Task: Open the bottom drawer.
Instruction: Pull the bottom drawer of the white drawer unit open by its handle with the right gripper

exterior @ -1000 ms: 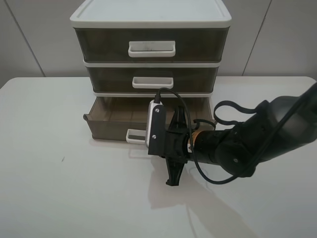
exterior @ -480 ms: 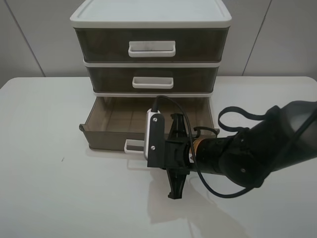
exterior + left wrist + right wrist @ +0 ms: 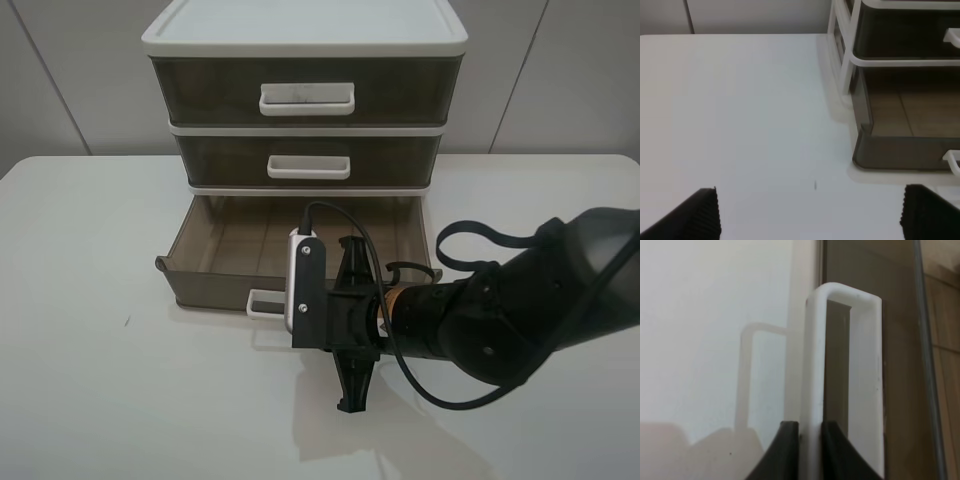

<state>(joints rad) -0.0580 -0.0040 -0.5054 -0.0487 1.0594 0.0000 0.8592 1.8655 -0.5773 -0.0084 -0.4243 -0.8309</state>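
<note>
The bottom drawer [image 3: 212, 284] of smoky brown plastic stands pulled well out of the three-drawer unit [image 3: 304, 35]; its inside looks empty. My right gripper [image 3: 810, 452] is shut on the long front bar of the drawer's white loop handle [image 3: 812, 365]. In the exterior high view the right wrist [image 3: 340, 310] covers most of the handle [image 3: 262, 301] and hides the fingers. My left gripper [image 3: 812, 220] is open and empty over bare table, left of the drawer [image 3: 890, 150]. The left arm is outside the exterior high view.
The middle drawer [image 3: 308, 160] and top drawer [image 3: 305, 92] are closed. The unit stands at the back of the white table [image 3: 90, 330], against a grey wall. The right arm's body [image 3: 520, 310] lies over the table's right side.
The bottom drawer has slid further out toward the table's front. My right gripper has moved toward the table's front with the handle in it.
</note>
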